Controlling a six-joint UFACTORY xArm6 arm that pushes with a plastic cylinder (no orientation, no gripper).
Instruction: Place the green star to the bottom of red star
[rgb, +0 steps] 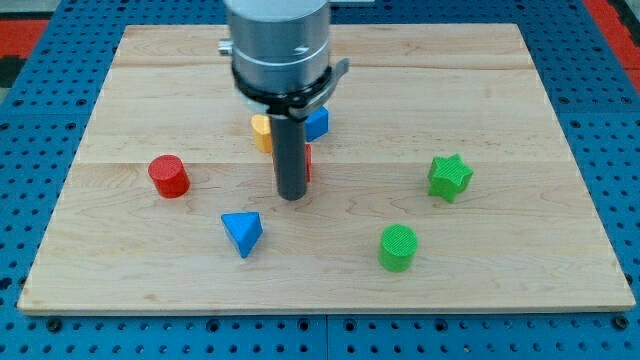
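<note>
Green star (450, 178) sits at about three o'clock on the bench (560, 250), well apart from my tip (291, 197), which stands near the bench's middle. My arm comes down from twelve o'clock as a wide grey cylinder with a black collar, and the dark rod drops straight and upright from it. The tool is just this plain rod, with no parts to spread or press together, and it pinches nothing. From my tip the green star lies at three o'clock, a touch higher, with bare wood between us.

The green star is bright green, chunky, its points blunt, resting flat.

A red block (307, 162) shows only as a sliver at the rod's right edge, touching or just behind it; I cannot make out its shape. A yellow block (262, 131) peeks out at eleven o'clock from my tip, and a blue block (317, 123) at one o'clock, both partly hidden by the collar. A red cylinder (168, 176) lies at nine o'clock, a blue triangle (243, 232) at seven o'clock, and a green cylinder (398, 247) at four o'clock.
</note>
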